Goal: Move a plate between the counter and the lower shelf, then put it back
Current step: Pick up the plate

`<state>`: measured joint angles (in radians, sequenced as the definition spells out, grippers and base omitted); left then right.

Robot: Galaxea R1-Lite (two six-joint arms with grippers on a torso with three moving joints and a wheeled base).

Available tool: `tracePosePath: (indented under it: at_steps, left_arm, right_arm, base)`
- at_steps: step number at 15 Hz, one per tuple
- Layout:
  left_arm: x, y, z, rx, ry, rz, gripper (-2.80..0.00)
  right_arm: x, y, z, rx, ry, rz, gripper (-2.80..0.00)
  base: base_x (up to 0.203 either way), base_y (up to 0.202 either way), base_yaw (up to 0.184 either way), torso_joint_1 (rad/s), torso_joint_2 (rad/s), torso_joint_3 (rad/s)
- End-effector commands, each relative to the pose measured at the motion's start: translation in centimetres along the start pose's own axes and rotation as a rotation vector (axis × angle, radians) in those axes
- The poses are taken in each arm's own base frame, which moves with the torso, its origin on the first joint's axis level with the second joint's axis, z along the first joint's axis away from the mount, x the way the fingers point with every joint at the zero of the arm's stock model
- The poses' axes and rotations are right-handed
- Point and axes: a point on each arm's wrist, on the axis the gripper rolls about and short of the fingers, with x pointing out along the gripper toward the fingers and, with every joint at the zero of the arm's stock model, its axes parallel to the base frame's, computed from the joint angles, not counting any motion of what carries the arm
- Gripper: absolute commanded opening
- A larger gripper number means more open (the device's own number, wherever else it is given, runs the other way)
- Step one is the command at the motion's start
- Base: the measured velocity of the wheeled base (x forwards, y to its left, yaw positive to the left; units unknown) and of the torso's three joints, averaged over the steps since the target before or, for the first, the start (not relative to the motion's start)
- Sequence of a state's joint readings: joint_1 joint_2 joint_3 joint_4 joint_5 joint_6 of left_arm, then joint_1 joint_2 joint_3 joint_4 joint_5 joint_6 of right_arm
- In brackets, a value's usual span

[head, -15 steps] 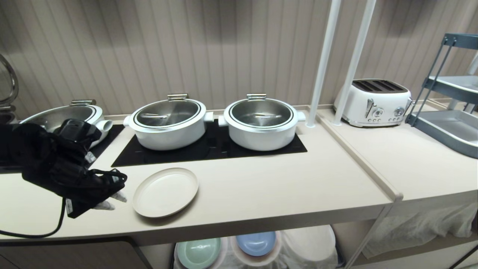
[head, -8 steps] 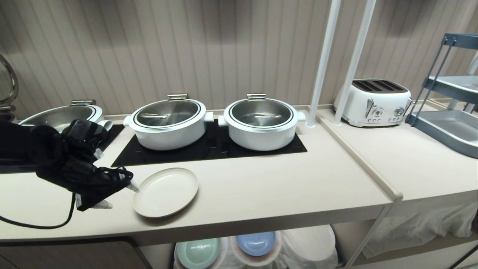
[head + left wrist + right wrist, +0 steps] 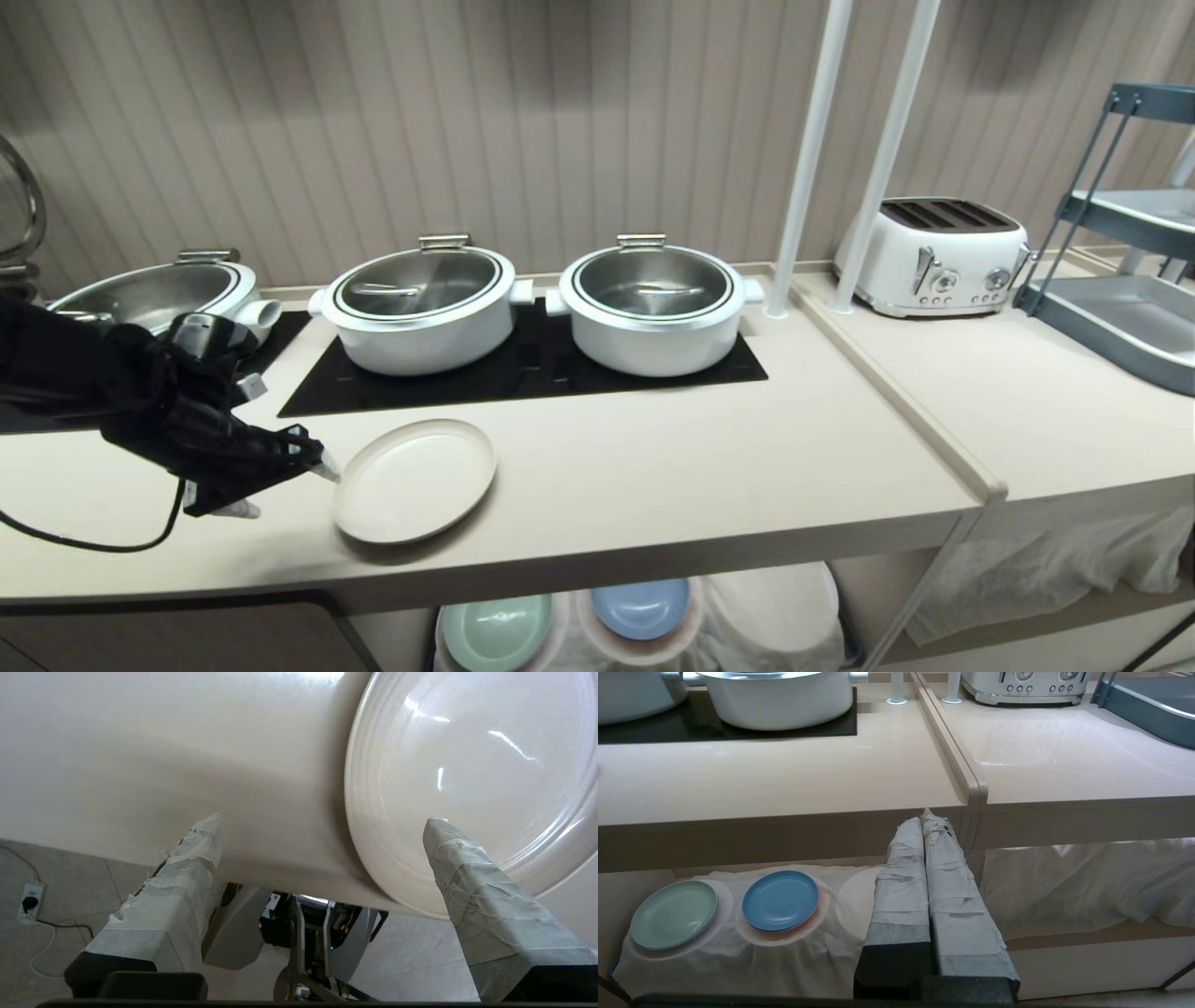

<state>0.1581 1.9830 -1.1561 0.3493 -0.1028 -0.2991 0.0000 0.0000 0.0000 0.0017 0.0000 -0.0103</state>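
On the surface, near the front edge: cream plate lying flat, just in front of the black hob panel and its two white pots. At the plate's 9 o'clock, left gripper, spread wide and grasping nothing. In the left wrist view, one taped fingertip over the plate's rim, the other off to the side above bare surface; contact with the rim hard to tell. Down below, lower shelf with cloth-draped stacks topped by a green plate and a blue plate. Right gripper parked above counter height, out in front of the counter, clenched and empty. Toaster way over at 2 o'clock.
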Motion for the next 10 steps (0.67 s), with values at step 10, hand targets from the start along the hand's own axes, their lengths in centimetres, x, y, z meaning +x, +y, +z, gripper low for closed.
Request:
tracePosePath:
  at_steps: [10]
  left_arm:
    - [4.3,-2.0,0.4,0.056,0.027,-0.041,0.0]
  right_arm:
    - [0.0,0.0,0.0,0.0,0.0,0.0,-2.8]
  base:
    - [0.0,0.0,0.0,0.0,0.0,0.0]
